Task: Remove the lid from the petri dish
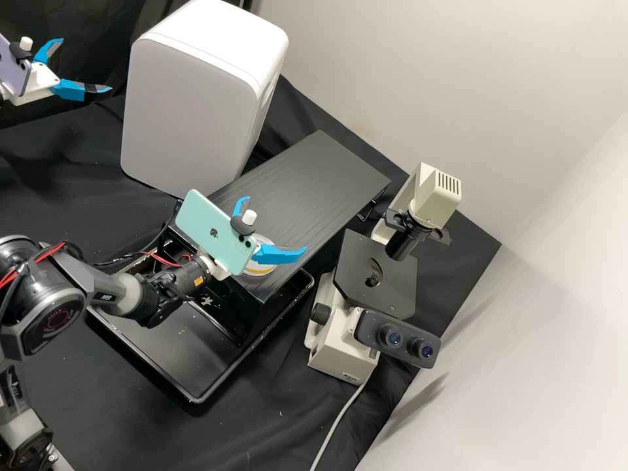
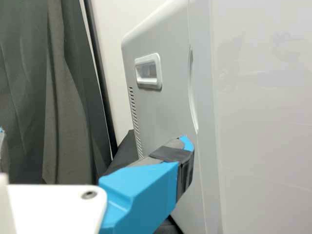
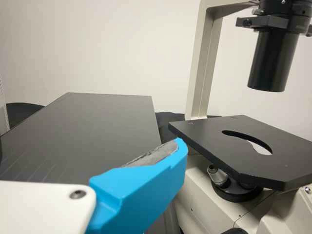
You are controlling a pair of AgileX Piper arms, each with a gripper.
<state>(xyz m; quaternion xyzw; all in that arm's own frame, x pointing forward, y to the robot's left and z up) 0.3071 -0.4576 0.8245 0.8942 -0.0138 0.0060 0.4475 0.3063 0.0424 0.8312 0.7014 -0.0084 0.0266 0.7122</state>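
Hovering over the petri dish (image 1: 258, 273)

I hold the right tool (image 1: 277, 224) open just above it, at the near edge of the ridged plate (image 1: 307, 176), to straddle its lid (image 1: 265, 265). Farther back, the left tool (image 1: 86, 64) hangs open by the white box (image 1: 196, 91), clear.

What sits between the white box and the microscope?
The black platform lies between the white box and the microscope, seen in the high view.

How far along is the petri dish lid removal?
Done: nothing evident. In hand: right tool, open, is over the petri dish at the near end of the black platform; no grip yet. To do: the whole grasp and lift. Left tool is open by the white box.
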